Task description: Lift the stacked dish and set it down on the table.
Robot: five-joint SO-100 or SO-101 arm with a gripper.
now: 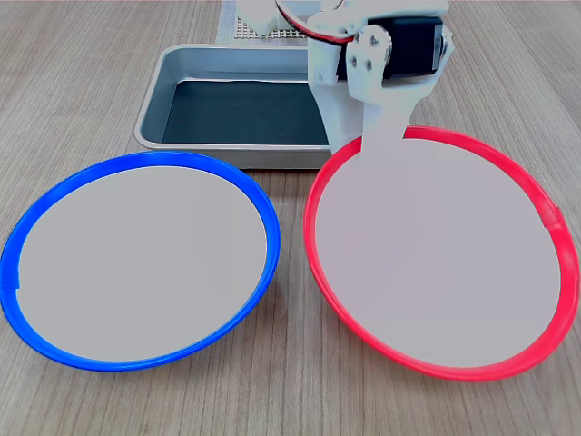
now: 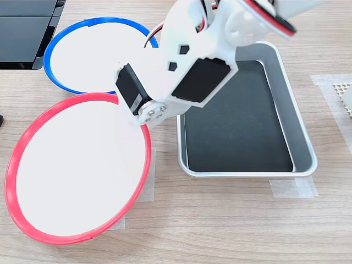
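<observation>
The stacked dish (image 1: 436,254) (image 2: 77,170), red-rimmed with a pale grey centre, lies low over the table (image 1: 82,54) (image 2: 220,225), level or nearly so. It sits beside the blue-rimmed plate (image 1: 136,259) (image 2: 93,52), no longer on it. My gripper (image 1: 368,150) (image 2: 140,118) is shut on the red rim at the edge nearest the tray. The white arm hangs over that edge. I cannot tell whether the dish's underside rests fully on the wood.
A rectangular metal tray (image 1: 172,68) (image 2: 301,124) with a dark bottom stands just beyond the gripper. A black flat object (image 2: 22,33) lies in the second exterior view's top left corner. Pale tape strips (image 2: 286,188) mark the wood, and a white perforated piece (image 2: 344,91) shows at the second exterior view's right edge.
</observation>
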